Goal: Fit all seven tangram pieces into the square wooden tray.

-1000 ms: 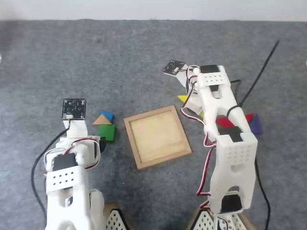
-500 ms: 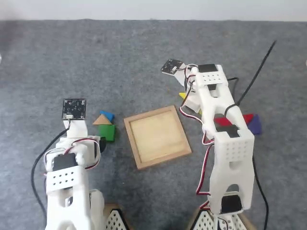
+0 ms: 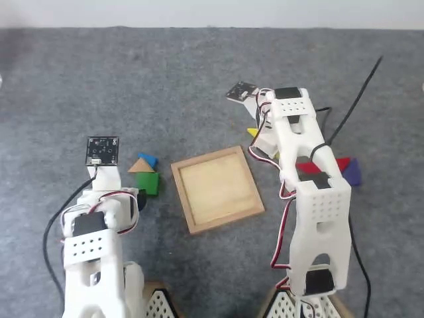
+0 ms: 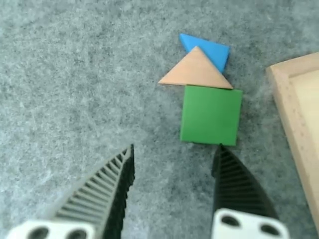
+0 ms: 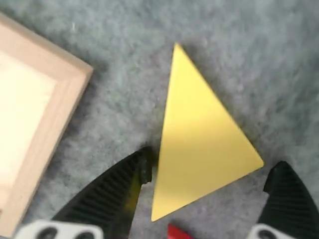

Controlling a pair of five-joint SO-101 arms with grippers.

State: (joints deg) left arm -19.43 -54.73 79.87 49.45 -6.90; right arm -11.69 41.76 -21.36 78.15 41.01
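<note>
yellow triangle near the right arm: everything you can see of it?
The yellow triangle is a flat, smooth piece, likely painted wood. It lies face-up on the grey felt, outside the wooden tray and apart from its corner. The right hand is open, straddling its wide end; contact cannot be told. The tip of a red piece sits just off one corner.

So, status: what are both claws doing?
Right gripper open around yellow triangle. Left gripper open, just short of green square. Seen pieces outside wooden tray.
</note>
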